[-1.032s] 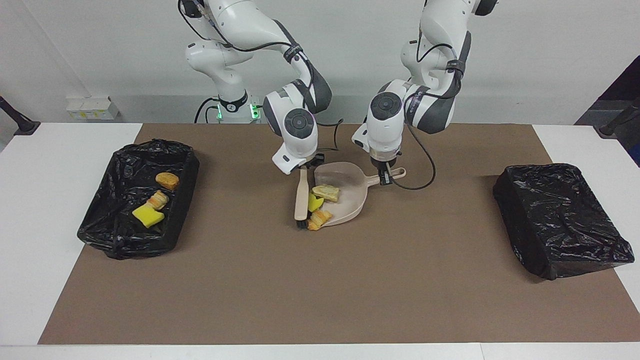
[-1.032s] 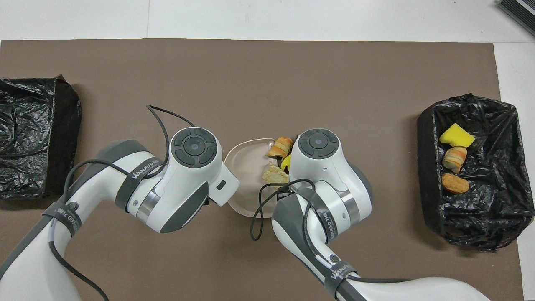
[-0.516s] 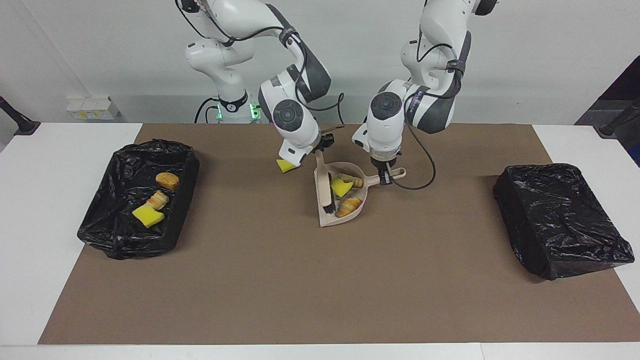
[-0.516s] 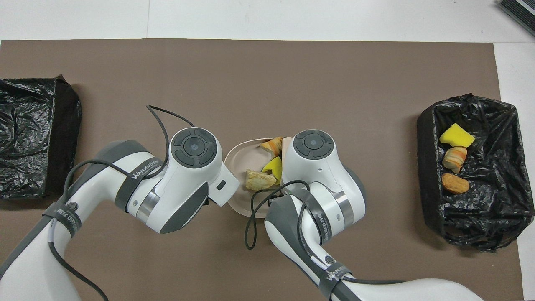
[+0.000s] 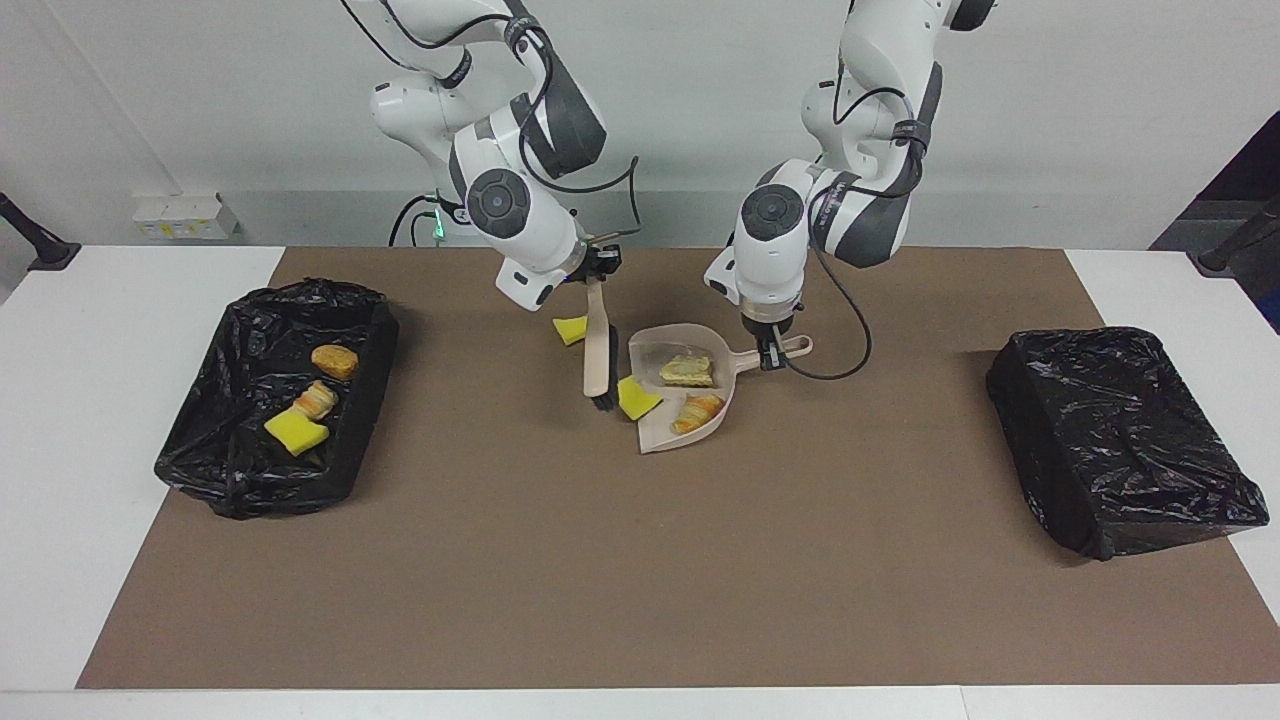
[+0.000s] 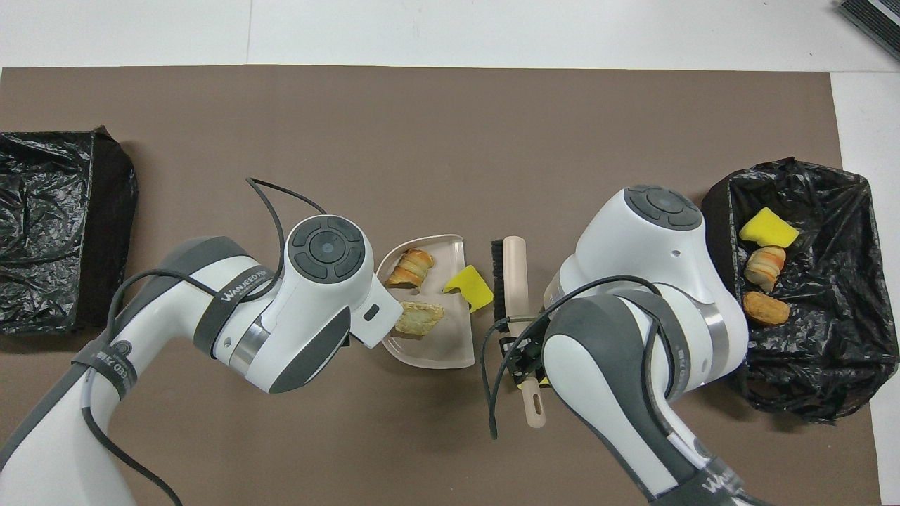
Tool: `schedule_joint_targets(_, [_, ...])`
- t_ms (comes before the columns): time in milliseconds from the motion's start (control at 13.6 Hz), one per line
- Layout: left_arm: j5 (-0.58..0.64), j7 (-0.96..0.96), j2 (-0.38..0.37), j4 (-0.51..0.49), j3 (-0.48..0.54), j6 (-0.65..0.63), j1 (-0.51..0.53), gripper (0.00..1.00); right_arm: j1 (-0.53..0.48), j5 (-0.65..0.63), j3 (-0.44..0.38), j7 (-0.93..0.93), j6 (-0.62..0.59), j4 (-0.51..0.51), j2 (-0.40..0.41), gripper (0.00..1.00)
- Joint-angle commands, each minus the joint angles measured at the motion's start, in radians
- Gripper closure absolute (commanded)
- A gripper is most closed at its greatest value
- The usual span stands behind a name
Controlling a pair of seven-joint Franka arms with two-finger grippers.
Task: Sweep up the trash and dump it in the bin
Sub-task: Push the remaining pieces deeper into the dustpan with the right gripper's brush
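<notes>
White table, with a brown mat covering most of the top; bare white strips show at both short ends and along the edge farthest from the robots. Black plastic-wrapped box sits on the mat near the left arm's end, bag crumpled over the top, contents not visible. White socket block by the wall past the right arm's end. One black post at each robot-side corner. Dark slatted object at the corner farthest out, cut off by the frame.
</notes>
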Motion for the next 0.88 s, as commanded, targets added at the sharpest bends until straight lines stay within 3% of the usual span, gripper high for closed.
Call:
schedule_joint_targets(0, [0.022,0.012,-0.062,-0.054,0.009,-0.051,-0.04,1.0,-0.034,-0.042,0.005,0.057,0.005,-0.154,-0.104,1.0])
schedule_joint_targets(147, [0.022,0.006,-0.091,-0.094,0.009,-0.038,-0.056,1.0,-0.034,-0.049,0.007,0.16,0.015,-0.264,-0.181,1.0])
schedule_joint_targets(442, [0.022,-0.008,-0.108,-0.13,-0.022,-0.013,-0.056,1.0,0.014,-0.094,0.013,0.45,0.004,-0.36,-0.265,1.0])
schedule_joint_targets(811, [0.018,-0.057,-0.111,-0.153,-0.036,0.044,-0.051,1.0,0.1,-0.017,0.016,0.509,0.028,-0.486,-0.367,1.0])
